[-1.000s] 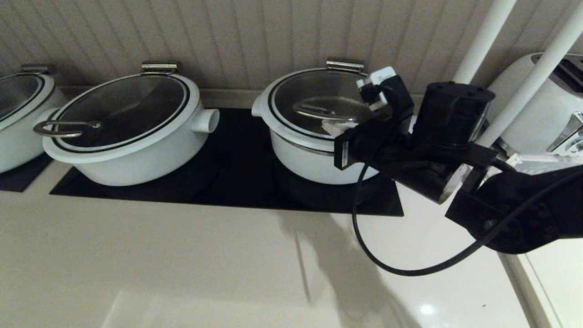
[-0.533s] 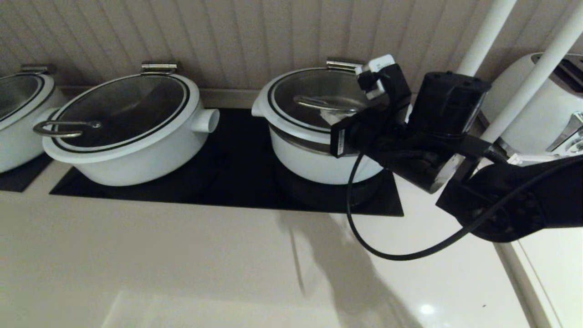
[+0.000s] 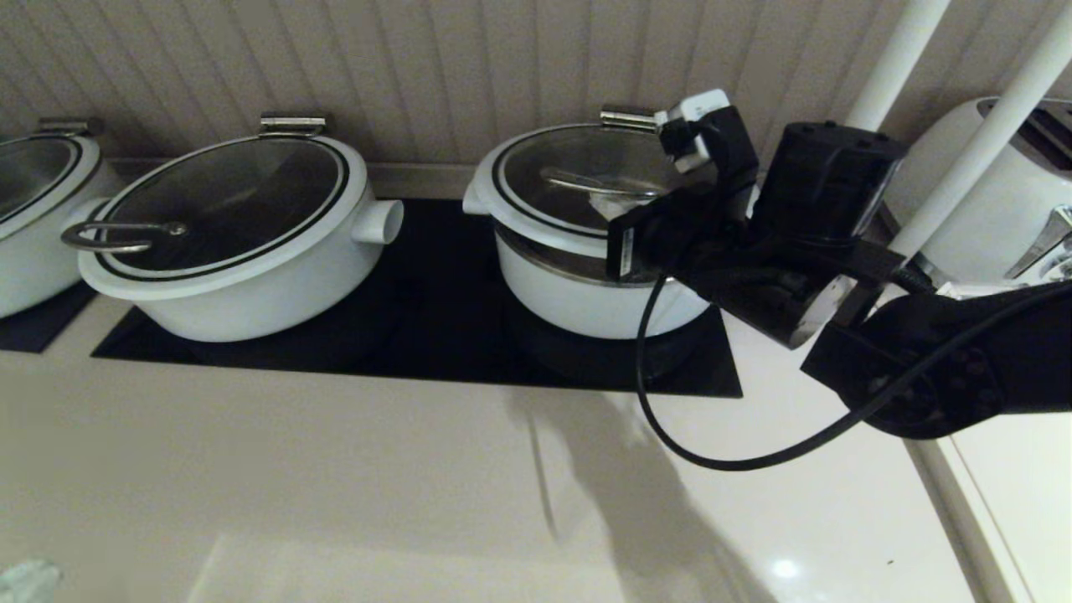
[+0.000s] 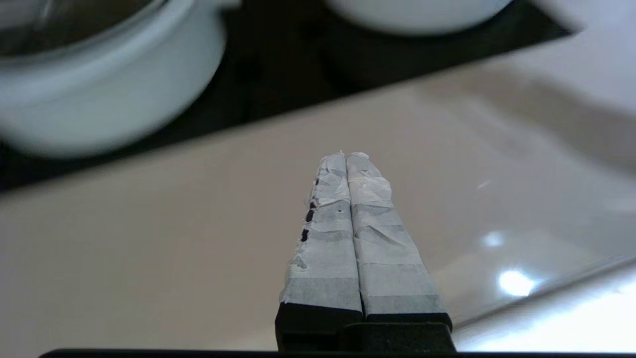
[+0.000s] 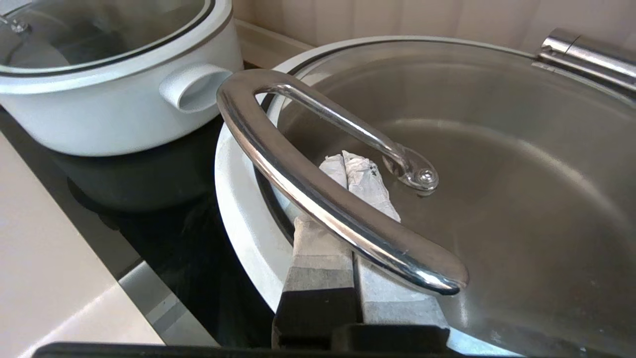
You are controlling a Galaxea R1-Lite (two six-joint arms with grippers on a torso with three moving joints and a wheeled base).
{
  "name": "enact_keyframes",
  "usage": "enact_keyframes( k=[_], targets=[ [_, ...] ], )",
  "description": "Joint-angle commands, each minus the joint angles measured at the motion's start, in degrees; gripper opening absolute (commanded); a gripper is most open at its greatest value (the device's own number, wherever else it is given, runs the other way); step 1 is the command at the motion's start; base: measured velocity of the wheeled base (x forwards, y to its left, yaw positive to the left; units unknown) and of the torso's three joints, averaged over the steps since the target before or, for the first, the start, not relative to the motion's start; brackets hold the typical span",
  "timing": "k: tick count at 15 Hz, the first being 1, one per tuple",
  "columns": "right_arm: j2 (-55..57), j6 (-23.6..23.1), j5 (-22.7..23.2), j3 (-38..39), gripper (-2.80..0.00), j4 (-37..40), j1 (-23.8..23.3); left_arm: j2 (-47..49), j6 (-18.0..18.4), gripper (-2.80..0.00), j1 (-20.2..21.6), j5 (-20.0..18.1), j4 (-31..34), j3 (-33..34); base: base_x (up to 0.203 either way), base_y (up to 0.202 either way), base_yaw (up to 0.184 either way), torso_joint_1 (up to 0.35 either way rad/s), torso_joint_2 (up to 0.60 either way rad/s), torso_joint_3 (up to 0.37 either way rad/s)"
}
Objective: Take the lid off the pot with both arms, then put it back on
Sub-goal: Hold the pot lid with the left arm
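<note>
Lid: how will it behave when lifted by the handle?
Lid likely rigid but fragile: glass pane, steel handle. The polished bar only rests across the shut right gripper, so it may slide. One support point; may tilt.

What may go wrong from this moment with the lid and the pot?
1. The right pincer is shut and only hooked under the handle of the lid, not clamped on it, so the lid may slide off and drop onto the pot.
2. The left pincer is shut over the counter, away from the pot, so one arm alone seems to bear the lid.
</note>
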Motion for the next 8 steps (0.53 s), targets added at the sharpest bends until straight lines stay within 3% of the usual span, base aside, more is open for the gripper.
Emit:
enact_keyframes(
  k=[1,3,6,8],
  targets=[
    [-0.3,-0.1,-0.1,-0.3,-2.80,-0.2,-0.1,16.1,0.0,-2.80,-0.3,-3.0,-5.4,-5.2,0.000,0.000,0.000,0.000,0.00,0.000],
    [-0.4,-0.1,-0.1,-0.4,-2.80,-0.2,-0.2,24.9,-0.1,-2.80,-2.8,-4.3,-12.2,-8.6,0.000,0.000,0.000,0.000,0.00,0.000],
    [-0.3,-0.1,-0.1,-1.1,-2.80,-0.2,-0.2,34.4,-0.4,-2.80,-13.0,-4.9,-18.8,-12.8,0.000,0.000,0.000,0.000,0.00,0.000],
    [-0.1,-0.2,-0.1,-1.7,-2.80,-0.2,-0.2,39.9,-0.5,-2.80,-17.1,-4.7,-22.9,-14.2,0.000,0.000,0.000,0.000,0.00,0.000]
  ],
)
